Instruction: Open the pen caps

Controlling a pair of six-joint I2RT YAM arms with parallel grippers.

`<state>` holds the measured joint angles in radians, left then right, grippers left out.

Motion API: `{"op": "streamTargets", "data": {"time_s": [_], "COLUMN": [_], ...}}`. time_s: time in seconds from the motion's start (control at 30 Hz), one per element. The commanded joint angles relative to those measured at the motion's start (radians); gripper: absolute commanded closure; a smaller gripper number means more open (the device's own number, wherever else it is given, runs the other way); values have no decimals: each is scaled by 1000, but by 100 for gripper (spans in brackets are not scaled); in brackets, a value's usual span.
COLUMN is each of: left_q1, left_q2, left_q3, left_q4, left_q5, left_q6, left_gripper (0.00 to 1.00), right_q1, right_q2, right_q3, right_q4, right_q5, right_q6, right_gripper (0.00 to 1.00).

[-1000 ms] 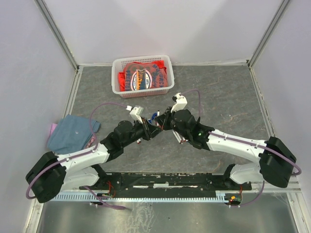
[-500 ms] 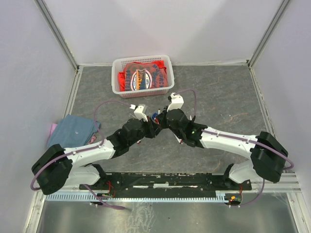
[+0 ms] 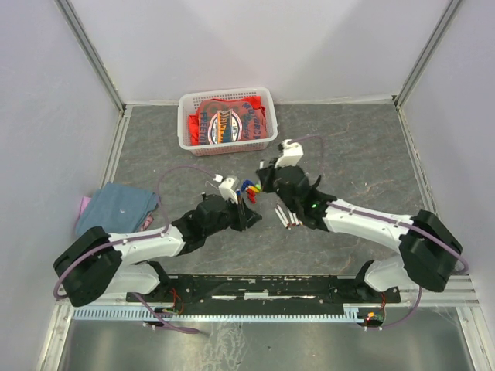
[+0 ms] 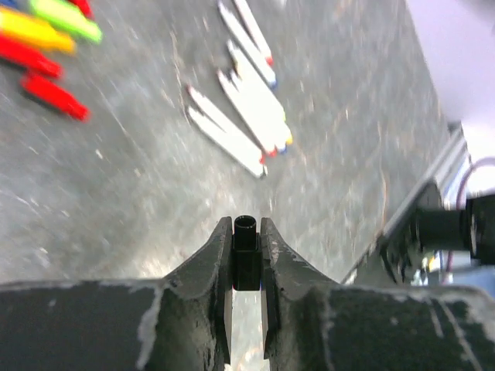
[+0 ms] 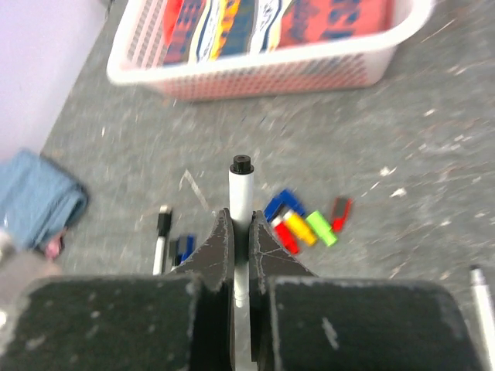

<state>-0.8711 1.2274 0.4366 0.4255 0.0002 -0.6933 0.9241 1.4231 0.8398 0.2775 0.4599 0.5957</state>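
A small black cap is clamped at the tips of the closed left gripper, and a white pen is pinched in the closed right gripper. So shallow a hold could be lost, and the cap sent rolling among the bare pens on the worktop. Just ahead, loose caps are scattered, and a basket is set beyond.

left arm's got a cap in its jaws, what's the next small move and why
Probably carry the left gripper over to the loose caps and open the jaws there. It is shut on a black cap that is already off its pen, and the right gripper holds the white pen separately. The other removed caps lie together, so this one likely belongs with them.
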Motion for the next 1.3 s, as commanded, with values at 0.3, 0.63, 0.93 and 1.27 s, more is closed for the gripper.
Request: {"op": "streamTargets", "data": {"time_s": [0.3,0.63,0.93,1.27], "left_q1": [-7,3,44,89], "left_q2": [-14,178,393,444], "left_q3": [13,267,436,475], "left_q4": [-98,-448,-498,-502], "left_q5": [30,-407,-412,-385], "left_q6": [59,-15,-22,-18], "left_gripper": [97,97,97,89], "right_q1": [-130,-98,-22,23], "right_q2": [-153,-98,-49,55], "right_q3": [4,43,-1,-16], "right_q4": [-24,-353,-436,-445], "right_q5": [-126,-128,-113,-115], "right_q6": [-22,-36,-17,18], "right_gripper": [99,99,99,98]}}
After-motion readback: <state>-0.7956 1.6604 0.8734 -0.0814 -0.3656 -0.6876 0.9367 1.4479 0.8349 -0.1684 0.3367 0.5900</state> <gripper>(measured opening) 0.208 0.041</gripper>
